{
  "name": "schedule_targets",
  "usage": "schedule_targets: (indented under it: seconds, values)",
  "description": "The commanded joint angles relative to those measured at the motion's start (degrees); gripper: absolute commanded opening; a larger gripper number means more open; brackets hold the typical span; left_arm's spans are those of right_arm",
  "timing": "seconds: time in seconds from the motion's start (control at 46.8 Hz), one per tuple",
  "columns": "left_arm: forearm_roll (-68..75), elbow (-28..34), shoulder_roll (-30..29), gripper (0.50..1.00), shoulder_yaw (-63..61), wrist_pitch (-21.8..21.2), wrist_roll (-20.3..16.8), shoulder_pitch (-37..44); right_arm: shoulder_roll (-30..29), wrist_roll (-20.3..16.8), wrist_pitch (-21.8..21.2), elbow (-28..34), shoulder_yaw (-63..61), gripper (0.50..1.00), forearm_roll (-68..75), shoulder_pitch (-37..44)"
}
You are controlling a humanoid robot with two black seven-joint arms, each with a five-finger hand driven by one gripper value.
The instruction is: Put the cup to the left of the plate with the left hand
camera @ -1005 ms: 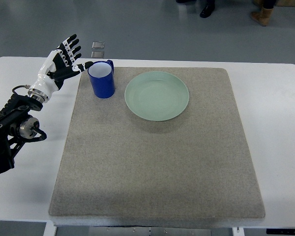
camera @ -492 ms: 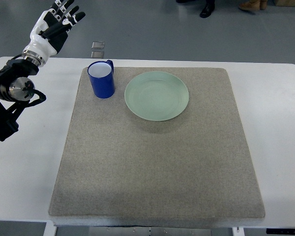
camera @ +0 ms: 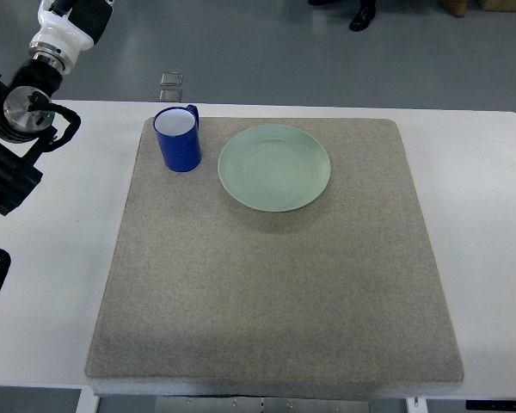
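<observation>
One empty blue cup — upright, just left of bare plate.

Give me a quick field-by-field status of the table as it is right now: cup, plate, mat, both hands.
cup: blue cup, upright, white inside, standing on the mat near its far left corner
plate: pale green plate, empty, on the mat, to the right of the cup, a small gap between them
mat: grey mat on the white table
left hand: left arm raised at the picture's upper left, clear of the cup; hand cut off by the top edge
right hand: not in view
</observation>
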State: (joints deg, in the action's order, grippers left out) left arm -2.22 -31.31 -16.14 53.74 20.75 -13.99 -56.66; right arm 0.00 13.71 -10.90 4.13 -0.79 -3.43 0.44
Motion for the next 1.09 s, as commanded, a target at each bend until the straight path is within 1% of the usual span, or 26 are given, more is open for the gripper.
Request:
schedule_targets:
  seconds: [0.0,0.15,0.428,1.069]
  values:
    - [-0.15,2.04,1.19,0.999,0.14,0.34,-0.08,0.23,0.0,0.0,0.0,0.0,0.0,0.932,0.0,0.0]
    - [-0.33,3.1,2.34,0.996,0.23,-1.76,-0.08,0.41,0.0,0.0,0.0,0.0,0.0,0.932,0.0,0.0]
    - [-3.41,2.66,3.22,0.996,0.23,-8.97,0.1,0.41,0.0,0.0,0.0,0.0,0.0,0.932,0.0,0.0]
    - [-2.61,3.1,3.13,0.999,-0.65,-8.27,-0.08,0.41,0.0,0.0,0.0,0.0,0.0,0.932,0.0,0.0]
